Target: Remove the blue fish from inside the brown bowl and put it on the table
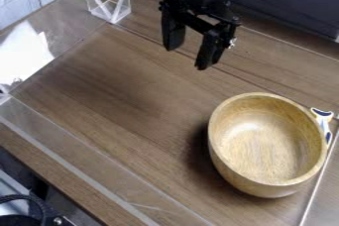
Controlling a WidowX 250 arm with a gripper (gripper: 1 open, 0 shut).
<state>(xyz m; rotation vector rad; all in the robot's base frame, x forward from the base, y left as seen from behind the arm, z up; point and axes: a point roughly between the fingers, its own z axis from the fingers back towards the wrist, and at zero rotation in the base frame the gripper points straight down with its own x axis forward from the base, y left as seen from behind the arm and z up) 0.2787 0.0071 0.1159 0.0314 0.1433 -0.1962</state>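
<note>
The brown bowl (269,143) sits on the table (119,101) at the right, and its hollow looks bare. A small blue and white shape (322,115) peeks over the bowl's right rim at the frame edge; I cannot tell whether it is the blue fish. My gripper (191,46) hangs above the table's far middle, up and to the left of the bowl and well apart from it. Its two dark fingers (172,34) are spread open with nothing between them.
A clear plastic stand (107,2) rests at the back left. A glossy transparent sheet (34,47) covers the table's left side and front edge. The table's front drops off at the lower left, where dark cables (20,210) lie.
</note>
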